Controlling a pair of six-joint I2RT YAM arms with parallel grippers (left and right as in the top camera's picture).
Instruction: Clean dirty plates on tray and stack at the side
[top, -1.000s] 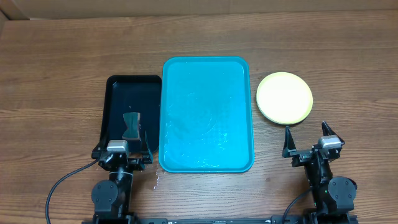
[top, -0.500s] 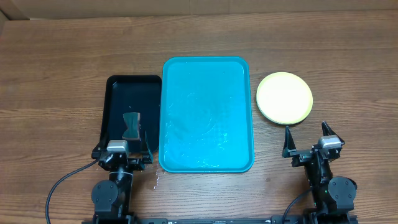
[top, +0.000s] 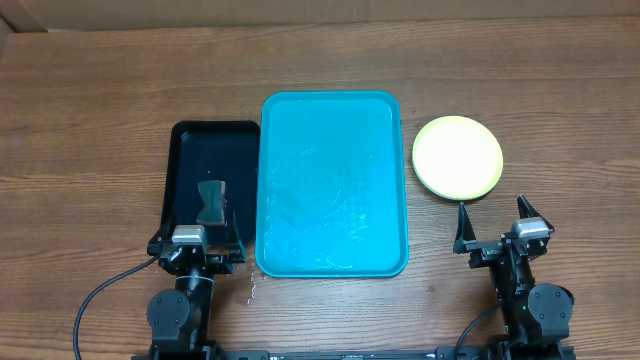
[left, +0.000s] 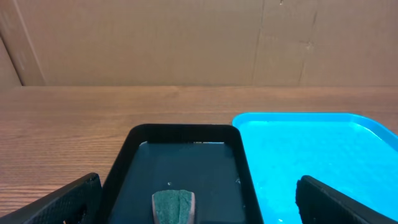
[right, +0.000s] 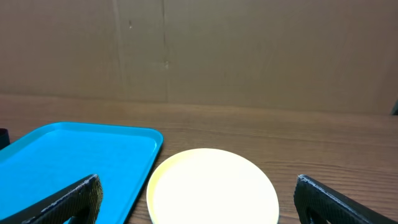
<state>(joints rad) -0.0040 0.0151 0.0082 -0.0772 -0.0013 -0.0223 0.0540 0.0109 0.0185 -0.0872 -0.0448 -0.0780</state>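
A pale yellow-green plate is sitting on the bench just ahead of the right claw, which is gaping wide and gripping nothing. The turquoise tray is lying ahead, between both claws. The left claw is also gaping empty over the black tray, a sponge just ahead.

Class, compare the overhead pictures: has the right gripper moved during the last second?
No. The right gripper sits at the same spot as before, just below the near edge of the yellow-green plate and to the right of the turquoise tray. Its jaws are open, as they were.
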